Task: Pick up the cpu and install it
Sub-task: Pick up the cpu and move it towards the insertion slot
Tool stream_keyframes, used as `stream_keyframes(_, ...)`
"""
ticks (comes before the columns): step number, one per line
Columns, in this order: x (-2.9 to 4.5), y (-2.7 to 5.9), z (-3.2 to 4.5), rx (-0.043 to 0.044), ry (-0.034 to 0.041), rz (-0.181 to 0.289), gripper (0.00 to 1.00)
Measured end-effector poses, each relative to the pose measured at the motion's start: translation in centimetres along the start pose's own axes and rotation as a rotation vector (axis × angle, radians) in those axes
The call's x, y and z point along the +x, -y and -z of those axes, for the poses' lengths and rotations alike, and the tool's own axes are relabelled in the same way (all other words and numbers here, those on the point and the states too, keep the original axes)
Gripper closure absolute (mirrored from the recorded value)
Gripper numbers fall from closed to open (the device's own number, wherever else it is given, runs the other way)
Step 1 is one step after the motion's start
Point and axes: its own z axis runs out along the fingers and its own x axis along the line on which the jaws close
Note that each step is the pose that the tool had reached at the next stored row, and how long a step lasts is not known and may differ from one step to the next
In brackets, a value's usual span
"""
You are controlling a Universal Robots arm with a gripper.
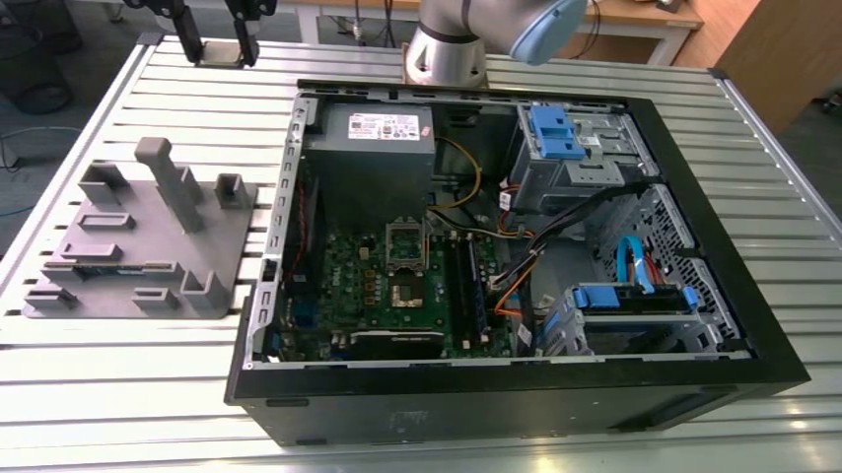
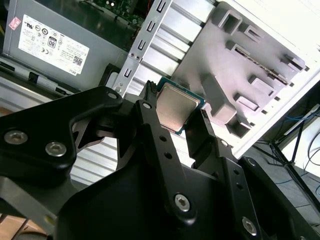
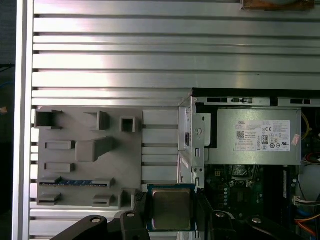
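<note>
The cpu (image 2: 176,106), a small square chip with a shiny metal top and a green rim, sits between my black fingers (image 2: 150,120) in both wrist views. My gripper (image 2: 175,114) is shut on the cpu (image 3: 171,209) by two opposite edges. It hangs high above the slatted table, between the grey tray (image 3: 85,155) and the open computer case (image 3: 250,135). In the exterior view the gripper (image 1: 217,47) is at the far left of the table top. The motherboard's silver socket frame (image 1: 405,264) lies inside the case, well away from the gripper.
The grey plastic tray (image 1: 132,236) with upright blocks lies on the table (image 1: 118,384) at the exterior view's left. The black case (image 1: 526,394) holds a power supply (image 1: 379,128), blue drive bays (image 1: 566,138) and loose cables (image 1: 526,266). The arm's base (image 1: 448,49) stands behind it.
</note>
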Motion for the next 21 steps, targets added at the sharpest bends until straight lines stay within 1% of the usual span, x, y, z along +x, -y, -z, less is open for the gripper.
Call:
stream_keyframes(4, -0.06, 0.00, 0.00, -0.0001, 0.0000, 0.000, 0.53)
stream_keyframes(9, -0.41, 0.00, -0.01, -0.0001, 0.0000, 0.000, 0.53)
stream_keyframes(14, -1.20, -0.01, -0.02, -0.0001, 0.0000, 0.000, 0.53)
stream_keyframes(21, -2.55, -0.02, -0.03, -0.0001, 0.0000, 0.000, 0.53)
